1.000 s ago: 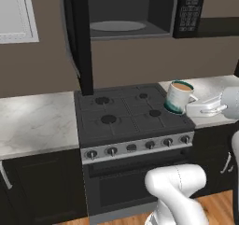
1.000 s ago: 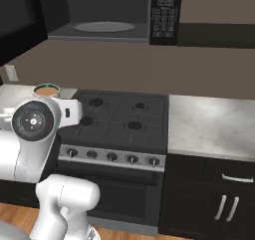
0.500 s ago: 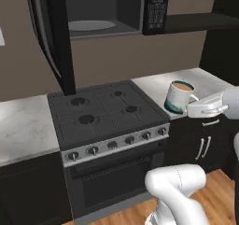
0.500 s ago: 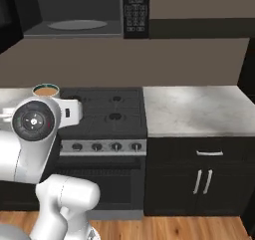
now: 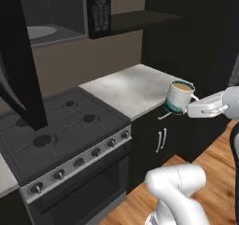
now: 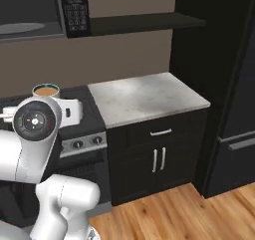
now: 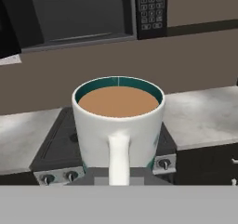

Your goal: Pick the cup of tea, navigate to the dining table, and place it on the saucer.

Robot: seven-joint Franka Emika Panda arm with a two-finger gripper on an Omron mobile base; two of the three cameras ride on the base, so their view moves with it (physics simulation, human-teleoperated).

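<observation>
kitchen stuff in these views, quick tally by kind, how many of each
cup of tea: 1
gripper, shut on the cup's handle: 1
stove: 1
microwave: 1
marble counter: 2
Total: 6

No legible text, brand or number was found. A keypad (image 7: 151,9) with pale markings was noted on the microwave (image 5: 60,14), but the characters were too small and blurred to be read. The stove knobs (image 5: 95,152) bore no readable marks.
</observation>
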